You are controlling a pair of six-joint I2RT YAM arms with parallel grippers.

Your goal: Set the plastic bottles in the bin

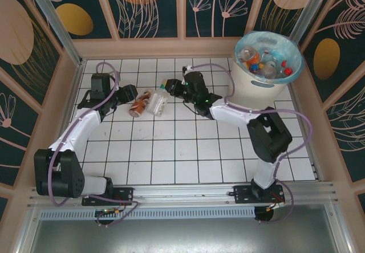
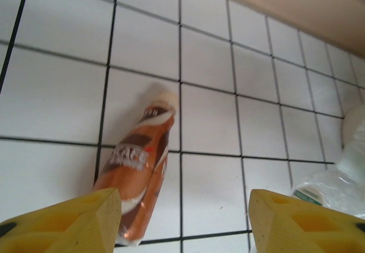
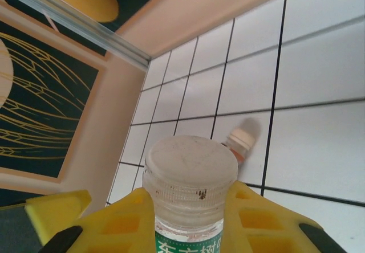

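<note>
The bin (image 1: 255, 85) stands at the far right corner of the table (image 1: 188, 150). Its cream wall is topped by a pale blue bag (image 1: 248, 39) folded over the rim. Inside lies a heap of bottles (image 1: 266, 62), clear plastic with red and blue caps showing. They are too small and jumbled to count.

Two more bottles, one on the tiles and one held up in the air, are well apart from the bin, left of the table's middle. The clear bottle (image 1: 157, 102) has a white screw cap. The right claw (image 1: 169, 88) is clamped on its neck, with a yellow finger (image 3: 128, 216) pressed against each side just under the cap. Just beside it to the left lies the brown bottle (image 1: 138, 103), on its side with a cream cap. The left claw (image 1: 130, 93) hovers at its near end with its fingers (image 2: 74, 221) apart and nothing between them.

In the right wrist view the clear bottle (image 3: 190, 176) is cut off below the neck, and only the cap of the brown bottle (image 3: 240, 141) peeks past it. In the left wrist view the clear bottle (image 2: 336, 187) is a crumpled sliver at the right edge. The brown bottle (image 2: 137, 167) is blurred there, and its base is partly hidden behind the left finger.

The clear bottle has a green label with white Chinese characters, cut off at the bottom edge. The writing on the brown label is too smeared to read.
</note>
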